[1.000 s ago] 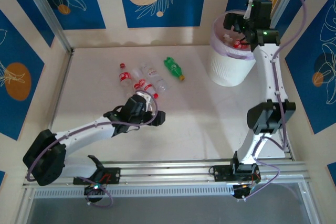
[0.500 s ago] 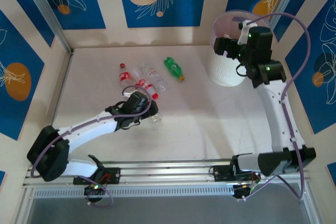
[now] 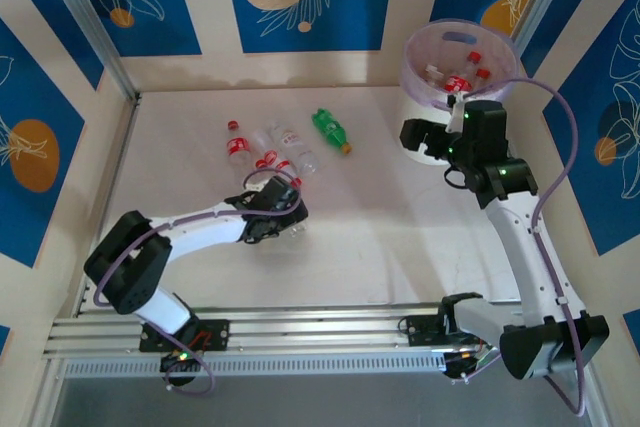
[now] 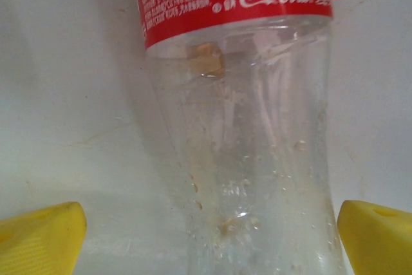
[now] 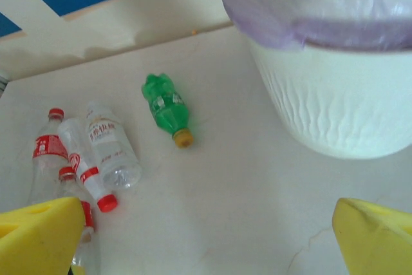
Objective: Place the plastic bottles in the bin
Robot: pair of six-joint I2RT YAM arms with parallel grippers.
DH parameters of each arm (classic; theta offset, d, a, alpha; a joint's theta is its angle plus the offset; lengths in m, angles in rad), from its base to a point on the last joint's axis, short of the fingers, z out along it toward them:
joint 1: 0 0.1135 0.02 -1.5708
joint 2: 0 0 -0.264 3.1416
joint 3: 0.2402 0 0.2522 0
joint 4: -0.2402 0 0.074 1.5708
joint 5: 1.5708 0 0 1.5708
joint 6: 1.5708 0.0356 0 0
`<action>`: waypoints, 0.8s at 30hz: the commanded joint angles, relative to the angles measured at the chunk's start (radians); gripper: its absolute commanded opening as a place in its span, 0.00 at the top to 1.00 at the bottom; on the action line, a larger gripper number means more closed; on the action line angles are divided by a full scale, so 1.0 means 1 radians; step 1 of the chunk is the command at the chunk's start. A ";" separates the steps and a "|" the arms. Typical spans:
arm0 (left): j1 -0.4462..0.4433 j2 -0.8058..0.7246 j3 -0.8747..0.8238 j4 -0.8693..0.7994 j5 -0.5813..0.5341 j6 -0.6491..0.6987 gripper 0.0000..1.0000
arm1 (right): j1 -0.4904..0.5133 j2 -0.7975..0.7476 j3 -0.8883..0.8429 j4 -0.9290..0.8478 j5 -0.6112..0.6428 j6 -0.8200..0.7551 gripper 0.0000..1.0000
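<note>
Plastic bottles (image 3: 265, 152) are left lying in a loose cluster on the table (image 3: 180, 147), left of centre. A few red-capped ones are already seen inside the bin (image 3: 405, 62) at the far right.

One clear Coca-Cola bottle (image 4: 257, 146) is straddled by the left gripper (image 4: 206, 239). Jaws are spread wide, with a yellow finger (image 4: 38, 236) on either side and no contact visible. The bottle's long axis runs straight away from the wrist. The label reads upright, so the neck is judged to point away. The approach is probably set this way so the close lands across the narrow body below the label.

The green bottle (image 3: 331, 130) lies apart, between cluster and bin. Its axis is diagonal, with the yellow cap toward the near right.

The right gripper (image 3: 425, 137) is held well above the table just beside the bin wall, jaws fully apart, nothing between them. Its wrist view is aimed at the green bottle (image 5: 166, 109) and the cluster, likely lined up for the next pick.
</note>
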 commanded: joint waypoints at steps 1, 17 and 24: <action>-0.022 0.020 0.024 -0.030 -0.021 -0.012 0.02 | 0.020 -0.030 -0.027 0.004 -0.029 0.041 0.01; -0.056 -0.006 0.036 -0.085 -0.088 0.041 0.33 | 0.070 -0.091 -0.091 -0.021 -0.032 0.076 0.00; -0.059 -0.138 0.011 -0.052 -0.090 0.188 0.33 | 0.097 -0.092 -0.076 -0.019 -0.137 0.093 0.00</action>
